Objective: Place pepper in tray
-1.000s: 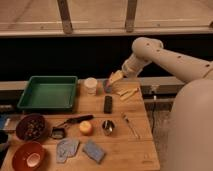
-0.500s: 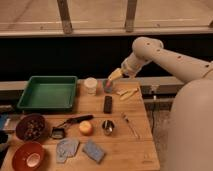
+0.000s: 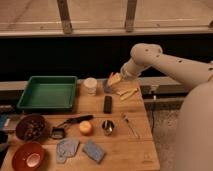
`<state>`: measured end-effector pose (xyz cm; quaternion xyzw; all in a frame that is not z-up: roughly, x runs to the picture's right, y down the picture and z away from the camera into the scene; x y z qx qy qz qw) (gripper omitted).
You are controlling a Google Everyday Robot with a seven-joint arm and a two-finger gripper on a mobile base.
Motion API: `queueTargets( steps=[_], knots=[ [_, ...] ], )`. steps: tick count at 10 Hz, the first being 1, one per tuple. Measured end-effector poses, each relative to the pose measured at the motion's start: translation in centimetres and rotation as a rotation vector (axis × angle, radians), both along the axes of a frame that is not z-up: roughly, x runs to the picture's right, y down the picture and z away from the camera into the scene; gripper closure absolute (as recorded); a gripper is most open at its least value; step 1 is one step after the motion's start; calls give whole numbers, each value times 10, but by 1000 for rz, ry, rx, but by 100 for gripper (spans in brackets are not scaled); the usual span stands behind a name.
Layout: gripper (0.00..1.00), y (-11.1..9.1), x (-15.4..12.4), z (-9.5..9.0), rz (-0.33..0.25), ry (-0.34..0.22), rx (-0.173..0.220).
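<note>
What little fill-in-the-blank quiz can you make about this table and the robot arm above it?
1. The rectangular tray at the left of the table is coloured ____.
2. The gripper, open, hangs over the table's far edge beside the white cup, on the side away from the ____.
3. The round fruit next to the metal cup is coloured ____.
4. Inside the tray lies ____.

Missing words: green; tray; orange; nothing.

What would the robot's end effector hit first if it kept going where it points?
Angled down-left, the end effector would probably meet the blue-grey cup beside the small white round cup; depth is unclear.
</note>
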<state>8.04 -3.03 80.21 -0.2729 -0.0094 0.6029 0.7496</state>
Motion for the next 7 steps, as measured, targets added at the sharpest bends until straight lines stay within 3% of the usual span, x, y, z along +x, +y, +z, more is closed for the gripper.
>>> queueTargets(
  steps=[2, 7],
  knots=[
    [20, 1, -4, 12, 9, 8, 10],
    [20, -23, -8, 45, 4, -6, 25]
  ],
)
